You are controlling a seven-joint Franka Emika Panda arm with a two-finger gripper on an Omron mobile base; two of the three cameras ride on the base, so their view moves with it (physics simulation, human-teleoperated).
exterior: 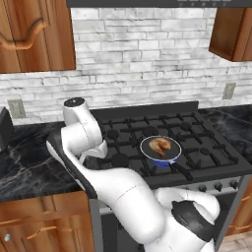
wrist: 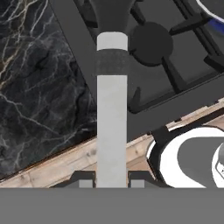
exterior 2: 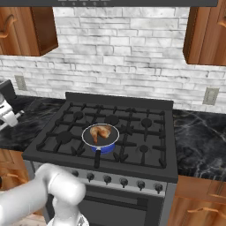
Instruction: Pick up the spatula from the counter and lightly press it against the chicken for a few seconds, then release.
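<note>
Spatula's in hand, and the carry over to the chicken looks like the next step.
The stove (exterior: 206, 142) fills mid-frame, and the pan (exterior: 162, 160) at its centre holds the chicken (exterior: 160, 144). In the hand view the spatula (wrist: 112, 131) runs up the middle over the stove's edge, with the gripper (wrist: 112, 181) clamped on its handle. I'd say it needs swinging toward the upper-right corner, then a soft touch.

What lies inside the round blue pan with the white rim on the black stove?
One browned piece of chicken lies on the dark bottom of the round blue pan. The bottom under the chicken is covered and cannot be seen.
</note>
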